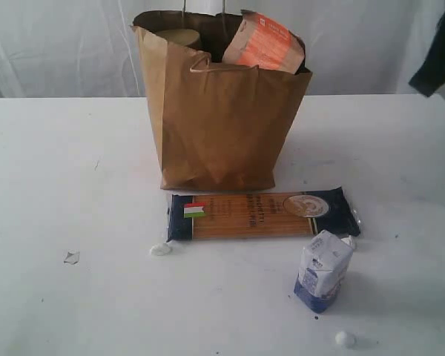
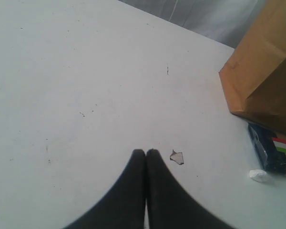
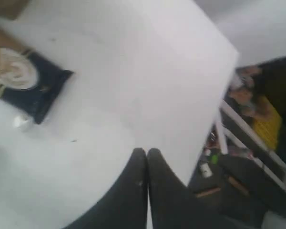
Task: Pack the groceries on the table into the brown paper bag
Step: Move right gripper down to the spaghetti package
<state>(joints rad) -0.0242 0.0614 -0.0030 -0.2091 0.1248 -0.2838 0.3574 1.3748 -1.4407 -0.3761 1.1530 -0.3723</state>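
The brown paper bag point(image 1: 219, 126) stands upright at the back middle of the table point(image 1: 67, 178). A brown pouch with an orange label point(image 1: 265, 43) sticks out of its top, and a jar lid point(image 1: 178, 37) shows inside. The dark spaghetti packet point(image 1: 261, 213) lies flat in front of the bag. A small white-blue carton point(image 1: 322, 271) stands in front of the packet's right end. My left gripper point(image 2: 146, 151) is shut and empty over bare table, left of the bag point(image 2: 267, 71). My right gripper point(image 3: 147, 151) is shut and empty near the table's right edge, away from the packet point(image 3: 24, 81).
Small white crumbs lie on the table: one point(image 1: 160, 250) by the packet's left end, one point(image 1: 344, 339) near the front edge. A torn scrap point(image 1: 72, 257) lies at the left, close to my left fingertips point(image 2: 177, 157). Past the table's right edge point(image 3: 219, 109) is floor clutter point(image 3: 257, 119).
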